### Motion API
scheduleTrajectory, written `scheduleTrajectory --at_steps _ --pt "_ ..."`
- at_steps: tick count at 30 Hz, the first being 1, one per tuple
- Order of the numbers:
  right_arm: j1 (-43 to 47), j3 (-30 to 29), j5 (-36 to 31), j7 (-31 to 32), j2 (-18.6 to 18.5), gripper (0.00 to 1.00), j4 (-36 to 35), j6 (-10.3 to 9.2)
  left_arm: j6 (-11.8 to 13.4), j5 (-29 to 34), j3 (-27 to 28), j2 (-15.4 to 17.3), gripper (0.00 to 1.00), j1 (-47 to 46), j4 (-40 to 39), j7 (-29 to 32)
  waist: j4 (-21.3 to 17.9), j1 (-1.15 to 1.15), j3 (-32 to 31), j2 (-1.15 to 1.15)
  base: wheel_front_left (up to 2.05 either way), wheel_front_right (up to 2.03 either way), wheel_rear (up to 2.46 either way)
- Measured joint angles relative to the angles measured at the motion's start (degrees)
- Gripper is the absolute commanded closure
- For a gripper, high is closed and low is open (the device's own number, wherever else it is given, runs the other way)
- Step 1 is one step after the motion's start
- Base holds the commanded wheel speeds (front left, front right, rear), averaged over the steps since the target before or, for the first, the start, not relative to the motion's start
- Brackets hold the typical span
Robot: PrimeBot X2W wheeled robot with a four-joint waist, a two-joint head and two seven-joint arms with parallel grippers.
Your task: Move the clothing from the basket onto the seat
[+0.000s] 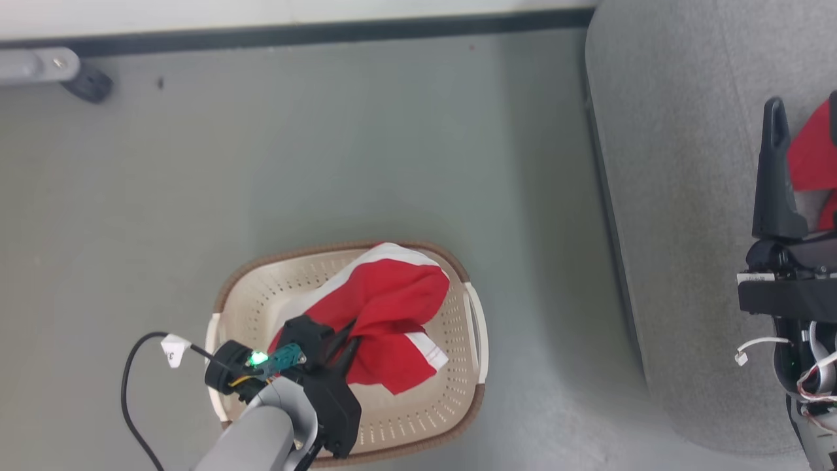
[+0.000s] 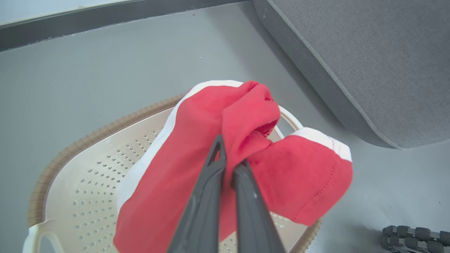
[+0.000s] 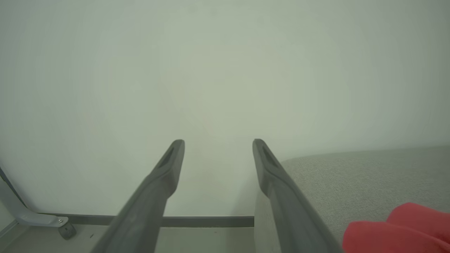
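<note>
The cream basket (image 1: 261, 307) with a brown rim stands on the floor at the lower middle of the head view. A red garment with white panels (image 1: 392, 307) rises out of it, bunched upward. My left gripper (image 1: 348, 341) is shut on a fold of this clothing (image 2: 253, 116), lifted a little above the basket (image 2: 88, 168); my left gripper (image 2: 228, 156) has both fingers pressed together on the fabric. The grey seat (image 1: 680, 196) lies to the right. Another red garment (image 1: 814, 157) rests on it by my right gripper (image 1: 804, 104). My right gripper (image 3: 218, 144) is open and empty above the seat (image 3: 369, 175), beside red cloth (image 3: 397, 232).
A dark baseboard (image 1: 327, 33) runs along the far wall. A grey frame leg with a black caster (image 1: 88, 85) stands at the far left. A black cable (image 1: 127, 392) loops beside the basket. Grey floor (image 1: 392, 144) separates basket and seat.
</note>
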Motion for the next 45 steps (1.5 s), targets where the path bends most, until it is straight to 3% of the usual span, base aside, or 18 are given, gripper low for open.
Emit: scheduleTrajectory --at_steps 14,33,45 --pt "5.1 -0.8 0.6 0.0 -0.6 0.0 0.8 1.51 0.0 -4.0 -1.0 2.9 1.0 5.0 -9.9 -0.7 2.8 0.0 -10.6 -0.01 0.0 0.0 0.0" --pt "13.6 0.7 2.1 0.0 0.6 0.0 0.0 2.52 0.1 -4.7 2.5 7.1 1.0 7.2 -26.4 -1.0 6.8 0.0 -22.5 0.0 0.0 0.0 0.0" --pt "15.4 4.2 3.0 0.2 1.0 0.0 -0.9 3.94 2.6 -4.5 4.4 9.9 1.0 6.9 -35.7 -0.2 8.5 0.01 -26.8 0.0 0.0 0.0 0.0"
